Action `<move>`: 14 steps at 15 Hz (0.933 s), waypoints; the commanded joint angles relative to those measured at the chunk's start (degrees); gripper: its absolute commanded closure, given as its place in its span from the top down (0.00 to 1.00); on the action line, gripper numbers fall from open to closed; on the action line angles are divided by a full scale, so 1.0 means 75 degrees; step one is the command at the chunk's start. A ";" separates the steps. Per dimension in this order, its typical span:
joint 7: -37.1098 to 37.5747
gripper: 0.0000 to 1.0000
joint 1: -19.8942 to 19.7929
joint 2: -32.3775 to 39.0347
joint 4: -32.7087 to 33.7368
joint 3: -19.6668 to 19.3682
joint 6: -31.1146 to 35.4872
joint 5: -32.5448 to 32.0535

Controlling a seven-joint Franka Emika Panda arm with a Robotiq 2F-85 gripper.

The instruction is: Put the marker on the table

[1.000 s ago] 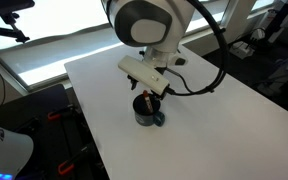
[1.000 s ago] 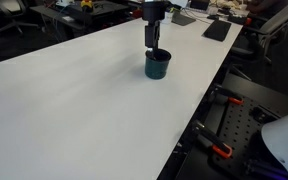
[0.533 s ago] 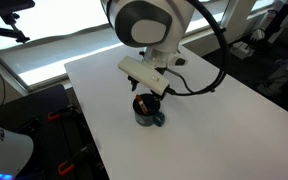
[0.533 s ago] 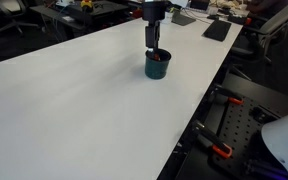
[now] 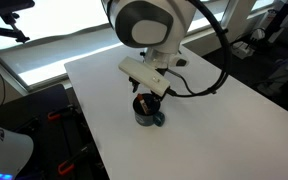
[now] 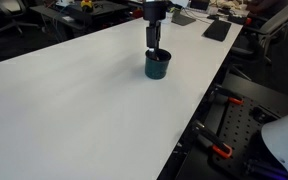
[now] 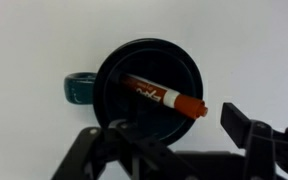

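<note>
The marker (image 7: 164,96), red and white with an orange-red end, lies slanted inside the dark round mug (image 7: 114,66), its orange-red end resting on the rim at the right. The mug stands on the white table (image 7: 34,40) and shows in both exterior views (image 5: 150,114) (image 6: 158,66). My gripper (image 7: 176,122) hovers straight above the mug, jaws open, one on each side of the marker's orange-red end, not touching it. The gripper also shows in both exterior views (image 5: 150,95) (image 6: 155,44), with its fingers just over the mug's mouth. The marker is visible in the first of them.
The mug's teal handle (image 7: 76,88) points left in the wrist view. The table (image 5: 219,110) has a near edge by black and orange equipment (image 6: 224,125). Desks with clutter (image 6: 199,20) stand beyond the far edge.
</note>
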 commanded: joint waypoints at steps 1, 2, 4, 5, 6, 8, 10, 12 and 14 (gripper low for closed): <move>0.0167 0.82 -0.0014 -0.0203 -0.0122 -0.0018 -0.0132 -0.0166; 0.0177 0.66 -0.0014 -0.0205 -0.0125 -0.0019 -0.0134 -0.0170; 0.0189 0.65 -0.0013 -0.0202 -0.0124 -0.0023 -0.0137 -0.0177; 0.0189 0.60 -0.0014 -0.0205 -0.0127 -0.0023 -0.0138 -0.0175; 0.0193 0.61 -0.0015 -0.0202 -0.0126 -0.0023 -0.0136 -0.0172; 0.0202 0.61 -0.0015 -0.0204 -0.0131 -0.0025 -0.0135 -0.0174; 0.0188 0.64 -0.0017 -0.0202 -0.0134 -0.0019 -0.0134 -0.0165; 0.0190 0.61 -0.0013 -0.0199 -0.0133 -0.0017 -0.0130 -0.0168; 0.0188 0.48 -0.0012 -0.0195 -0.0132 -0.0015 -0.0131 -0.0167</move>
